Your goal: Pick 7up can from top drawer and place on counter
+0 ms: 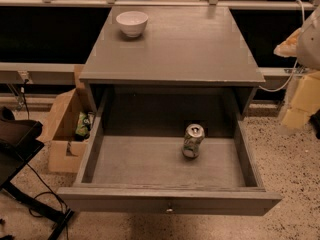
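Observation:
The top drawer (pixel 170 200) of the grey cabinet is pulled fully open towards me. The 7up can (pixel 193 140), green and white with a silver top, stands inside it, right of centre and towards the back, leaning slightly. The counter (pixel 175 49) is the flat grey top of the cabinet above the drawer. My gripper (pixel 299 106) is at the right edge of the view, outside the drawer's right wall and well apart from the can, with the white arm (pixel 310 34) above it.
A white bowl (pixel 132 23) sits on the counter's back left corner. An open cardboard box (pixel 67 126) with green items stands on the floor left of the cabinet. A dark chair (pixel 17 139) and cables (pixel 45 204) are at the far left. The floor is speckled.

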Robot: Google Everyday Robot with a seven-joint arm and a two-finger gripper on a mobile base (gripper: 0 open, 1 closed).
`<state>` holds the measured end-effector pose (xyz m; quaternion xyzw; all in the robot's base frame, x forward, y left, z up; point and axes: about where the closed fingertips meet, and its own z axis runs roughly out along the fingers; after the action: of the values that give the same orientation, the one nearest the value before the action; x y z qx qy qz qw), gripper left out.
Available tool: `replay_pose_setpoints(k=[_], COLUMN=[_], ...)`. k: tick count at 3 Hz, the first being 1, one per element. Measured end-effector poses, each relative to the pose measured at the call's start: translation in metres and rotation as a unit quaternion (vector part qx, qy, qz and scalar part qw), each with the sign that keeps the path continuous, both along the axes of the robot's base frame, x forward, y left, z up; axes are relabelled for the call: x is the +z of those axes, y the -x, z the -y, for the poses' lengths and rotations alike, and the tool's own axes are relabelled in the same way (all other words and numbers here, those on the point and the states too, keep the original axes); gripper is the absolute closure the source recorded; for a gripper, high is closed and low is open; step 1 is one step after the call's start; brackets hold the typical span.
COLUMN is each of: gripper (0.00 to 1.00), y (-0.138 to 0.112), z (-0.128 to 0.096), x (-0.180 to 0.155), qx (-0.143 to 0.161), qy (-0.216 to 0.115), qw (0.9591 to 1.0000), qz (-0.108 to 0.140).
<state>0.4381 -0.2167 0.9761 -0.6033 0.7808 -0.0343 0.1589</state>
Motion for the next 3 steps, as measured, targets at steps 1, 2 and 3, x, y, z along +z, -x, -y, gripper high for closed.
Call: replay_pose_setpoints(k=[1,2,3], gripper=[0.00,0.00,0.00], y=[0.000,-0.012,-0.044], z=[0.001,-0.008,-0.035], x=[0.002,-0.017,-0.079], qx=[-0.003,0.006,0.030], qy=[-0.003,-0.055,-0.167], qw=[1.0000,0.9985,0.9855], qz=[0.005,0.006,-0.002])
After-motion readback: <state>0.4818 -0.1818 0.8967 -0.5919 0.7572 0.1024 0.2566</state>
